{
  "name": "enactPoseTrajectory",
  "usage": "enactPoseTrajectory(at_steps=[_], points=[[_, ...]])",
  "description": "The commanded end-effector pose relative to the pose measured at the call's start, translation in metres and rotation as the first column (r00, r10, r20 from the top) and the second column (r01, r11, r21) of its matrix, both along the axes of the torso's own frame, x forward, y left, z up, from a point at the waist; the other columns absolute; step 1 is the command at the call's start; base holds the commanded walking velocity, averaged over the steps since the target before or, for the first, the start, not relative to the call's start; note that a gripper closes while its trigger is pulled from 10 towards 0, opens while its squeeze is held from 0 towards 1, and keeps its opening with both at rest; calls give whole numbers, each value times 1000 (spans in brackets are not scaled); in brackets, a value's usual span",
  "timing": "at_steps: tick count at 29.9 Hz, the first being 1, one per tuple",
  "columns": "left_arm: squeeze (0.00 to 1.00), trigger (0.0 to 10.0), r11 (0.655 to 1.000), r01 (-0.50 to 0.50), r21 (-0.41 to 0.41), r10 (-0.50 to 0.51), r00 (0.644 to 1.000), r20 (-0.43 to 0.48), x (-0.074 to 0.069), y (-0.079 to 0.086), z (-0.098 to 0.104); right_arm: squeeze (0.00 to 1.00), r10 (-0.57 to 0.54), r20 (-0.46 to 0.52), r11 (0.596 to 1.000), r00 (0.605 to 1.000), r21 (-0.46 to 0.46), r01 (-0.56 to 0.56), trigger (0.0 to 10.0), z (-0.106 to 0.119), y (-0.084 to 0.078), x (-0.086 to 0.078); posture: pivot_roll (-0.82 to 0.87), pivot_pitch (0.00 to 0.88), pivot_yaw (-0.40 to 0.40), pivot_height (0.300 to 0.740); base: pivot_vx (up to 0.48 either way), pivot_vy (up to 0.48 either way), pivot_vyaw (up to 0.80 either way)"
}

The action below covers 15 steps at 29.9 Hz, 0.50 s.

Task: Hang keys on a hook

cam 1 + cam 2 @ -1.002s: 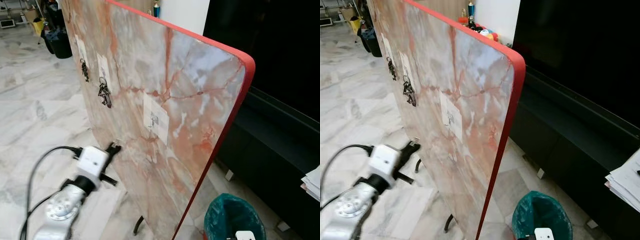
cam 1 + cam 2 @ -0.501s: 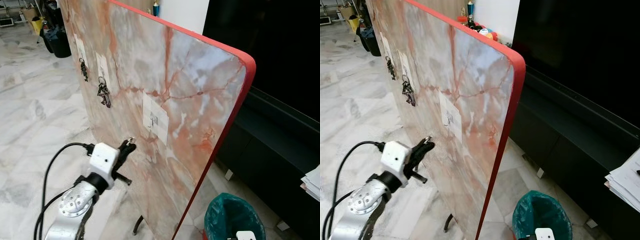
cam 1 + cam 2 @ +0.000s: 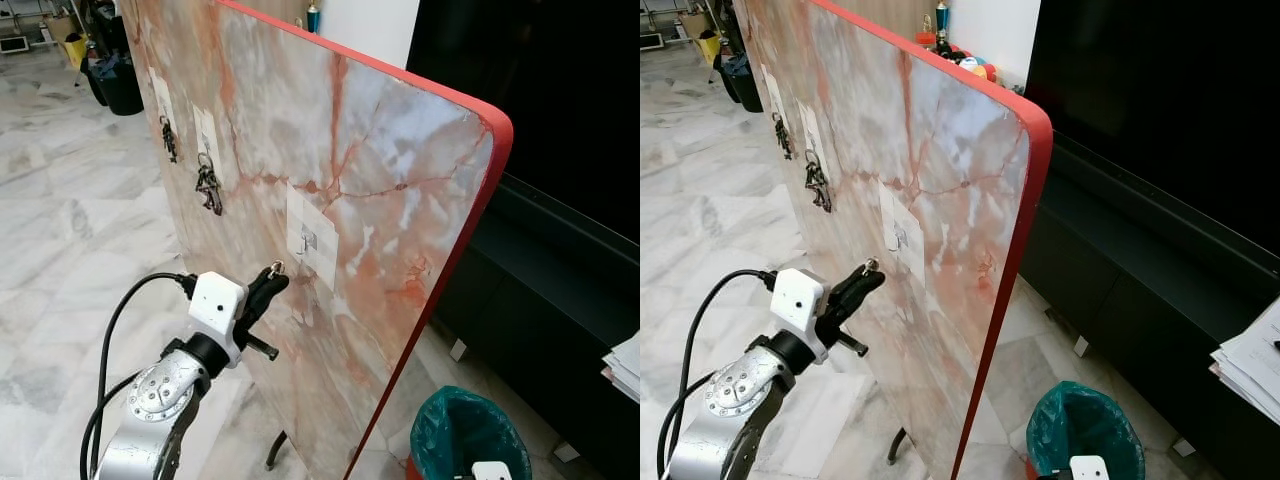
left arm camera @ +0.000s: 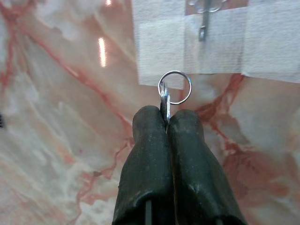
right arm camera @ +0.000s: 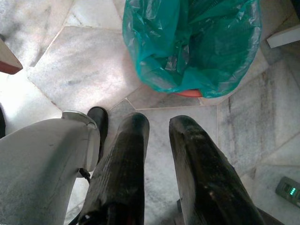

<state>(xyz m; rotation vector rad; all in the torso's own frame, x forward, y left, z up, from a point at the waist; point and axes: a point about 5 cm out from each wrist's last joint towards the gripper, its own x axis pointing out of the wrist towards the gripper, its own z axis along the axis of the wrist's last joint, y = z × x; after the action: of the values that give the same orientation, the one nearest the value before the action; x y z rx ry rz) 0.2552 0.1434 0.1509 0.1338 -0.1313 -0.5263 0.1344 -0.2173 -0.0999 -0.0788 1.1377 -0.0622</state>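
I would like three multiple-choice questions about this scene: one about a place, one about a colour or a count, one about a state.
1. Where is the key ring?
A. On the floor
B. Between the left gripper's fingers, just below the empty hook
C. In the bin

2. What colour is the board's edge?
A. Red
B. Blue
C. Black

3. How are the right gripper's fingers?
A. Shut on keys
B. Apart, holding nothing
C. Shut on paper

Answers: 1 B, the ring sticks out of the closed fingers under the hook. 2 A, the rim is red. 3 B, a gap shows between them above the green bin.
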Motion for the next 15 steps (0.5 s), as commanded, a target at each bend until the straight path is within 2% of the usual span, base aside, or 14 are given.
enactPoseTrajectory(at_steps=[1, 15], points=[[0, 10000, 999, 35, -1, -35, 999, 28, 1, -6, 9, 0, 2, 3, 1000, 1000, -6, -2, 10000, 1, -1, 1, -18, 0, -63, 740, 0, 0, 0], [0, 10000, 998, 60, -5, -60, 997, 49, 3, -15, 15, 0, 0, 5, 1000, 1000, -8, 0, 10000, 1, -1, 2, -20, 0, -63, 740, 0, 0, 0]])
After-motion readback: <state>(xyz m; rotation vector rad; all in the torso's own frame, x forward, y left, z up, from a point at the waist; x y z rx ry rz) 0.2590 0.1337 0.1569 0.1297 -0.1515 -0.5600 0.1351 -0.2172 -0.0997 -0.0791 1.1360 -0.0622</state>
